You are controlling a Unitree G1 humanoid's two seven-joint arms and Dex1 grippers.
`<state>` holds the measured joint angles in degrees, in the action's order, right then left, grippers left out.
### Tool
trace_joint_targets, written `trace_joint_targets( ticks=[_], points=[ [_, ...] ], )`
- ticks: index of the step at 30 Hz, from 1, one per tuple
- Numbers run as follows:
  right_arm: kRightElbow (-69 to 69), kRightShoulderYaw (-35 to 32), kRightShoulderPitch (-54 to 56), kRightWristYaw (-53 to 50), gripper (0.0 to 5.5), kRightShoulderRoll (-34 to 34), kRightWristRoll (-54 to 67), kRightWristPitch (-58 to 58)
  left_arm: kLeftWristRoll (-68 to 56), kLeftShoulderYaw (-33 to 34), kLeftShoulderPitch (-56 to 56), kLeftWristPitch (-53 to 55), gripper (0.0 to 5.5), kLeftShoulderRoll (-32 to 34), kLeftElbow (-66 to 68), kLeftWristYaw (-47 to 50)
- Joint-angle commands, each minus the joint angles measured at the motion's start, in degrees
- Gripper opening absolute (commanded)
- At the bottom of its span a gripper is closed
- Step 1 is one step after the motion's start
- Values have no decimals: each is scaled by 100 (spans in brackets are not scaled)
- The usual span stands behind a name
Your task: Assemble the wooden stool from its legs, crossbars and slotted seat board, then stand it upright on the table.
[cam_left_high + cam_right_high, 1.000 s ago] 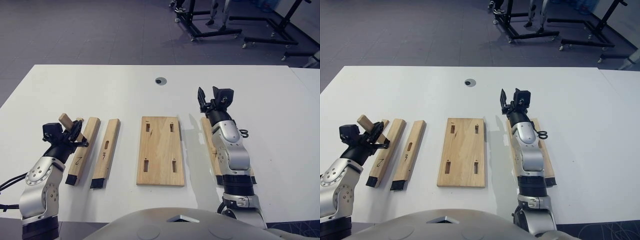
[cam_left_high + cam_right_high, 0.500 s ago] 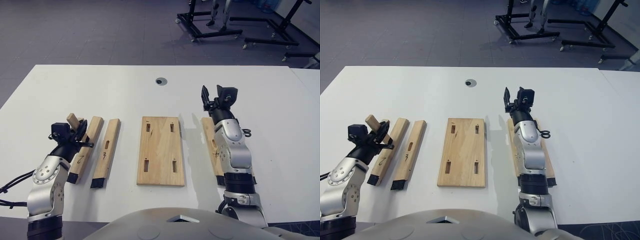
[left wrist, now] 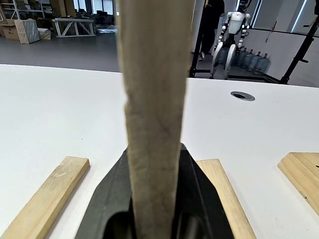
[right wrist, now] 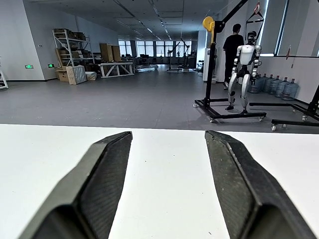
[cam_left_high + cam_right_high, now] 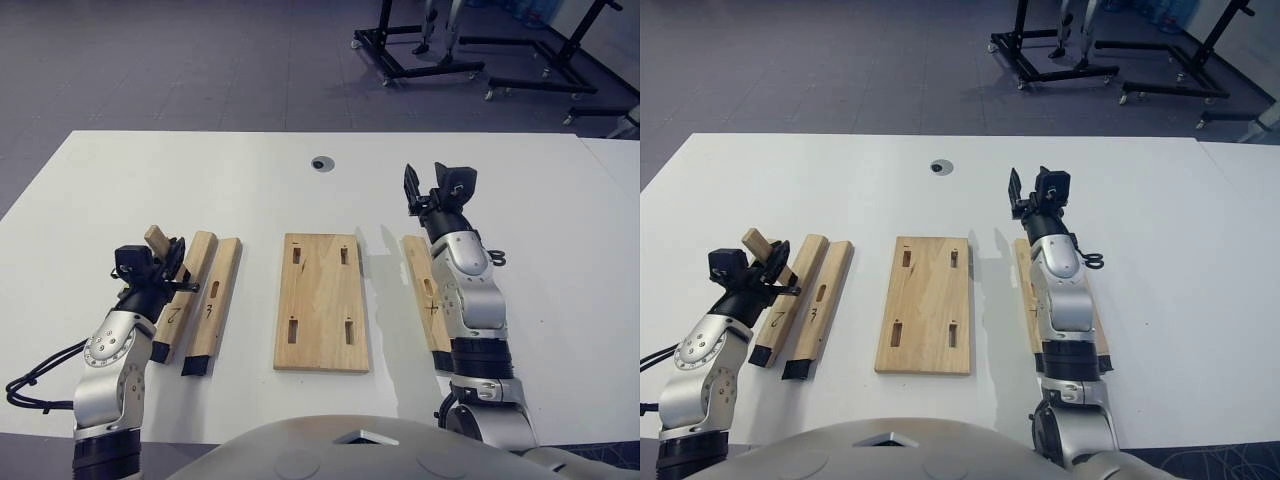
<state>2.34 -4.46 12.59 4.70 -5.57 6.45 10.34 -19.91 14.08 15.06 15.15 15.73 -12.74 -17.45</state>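
The slotted seat board (image 5: 320, 300) lies flat at the table's middle. Left of it two legs lie side by side, one marked 2 (image 5: 183, 292) and one marked 3 (image 5: 213, 300), their far ends close together. My left gripper (image 5: 168, 260) sits at the outer side of leg 2, shut on a short wooden crossbar (image 3: 154, 94) that sticks up out of the jaws. More wooden legs (image 5: 422, 295) lie right of the board, partly under my right forearm. My right gripper (image 5: 437, 186) hovers beyond their far end, open, with nothing between its fingers (image 4: 99, 184).
A round cable hole (image 5: 321, 162) sits in the white table (image 5: 250, 190) behind the board. A small black loop (image 5: 494, 259) sticks out from my right forearm. Metal stands on wheels (image 5: 450, 60) stand on the floor past the far edge.
My left gripper has carried the crossbar rightward to leg 2, and leg 2 has shifted against leg 3. My right gripper has drifted slightly right and farther away.
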Motion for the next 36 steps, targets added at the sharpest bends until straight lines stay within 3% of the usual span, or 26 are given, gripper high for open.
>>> trace_joint_targets(
  ticks=[1,9,18,28,36],
  points=[
    [-31,29,78,18,269,35,8,-17,-116,-15,58,248,123,-120,-111,74],
    [85,-45,33,-22,269,173,142,54,-526,336,-218,838,256,-60,-1260,481],
    [11,-211,35,-76,269,170,206,-10,-1807,676,-1520,2148,256,269,-2667,1270],
    [72,-91,-12,-127,269,269,116,-28,-2043,1159,-2296,2615,256,894,-1849,1318],
    [15,-14,-107,-262,269,431,54,-152,-1839,933,-2191,2581,256,1085,-1477,975]
  ],
)
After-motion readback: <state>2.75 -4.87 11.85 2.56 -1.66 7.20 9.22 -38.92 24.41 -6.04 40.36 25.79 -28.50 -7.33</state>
